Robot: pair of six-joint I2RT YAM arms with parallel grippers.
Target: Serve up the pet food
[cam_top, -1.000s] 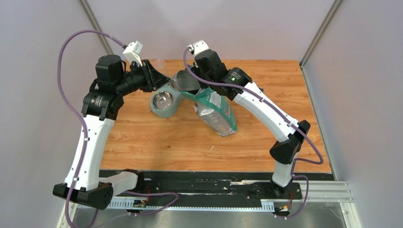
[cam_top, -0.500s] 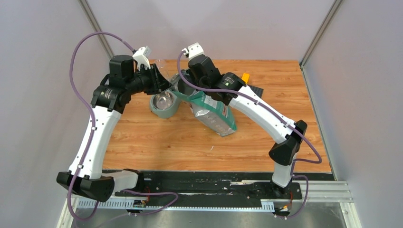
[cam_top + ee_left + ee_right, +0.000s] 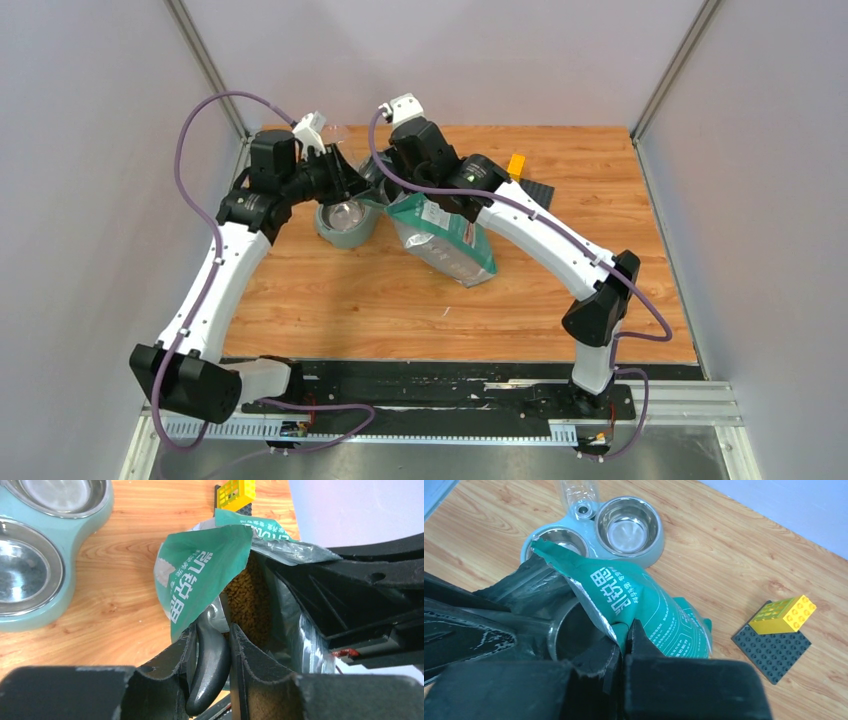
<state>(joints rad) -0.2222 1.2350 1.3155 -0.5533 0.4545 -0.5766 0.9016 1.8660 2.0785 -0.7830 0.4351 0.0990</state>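
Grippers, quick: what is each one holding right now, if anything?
Left gripper: closed on the handle of the scoop.
Right gripper: closed, pinching the open edge of the food bag.

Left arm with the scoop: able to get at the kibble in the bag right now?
Probably yes. The right jaws pinch the rim of the bag, so its mouth gapes; the kibble lies bare inside, and the scoop clamped in the left jaws reaches into the opening with nothing across it.

left gripper (image 3: 212, 640) clamped, right gripper (image 3: 626, 635) pinched shut
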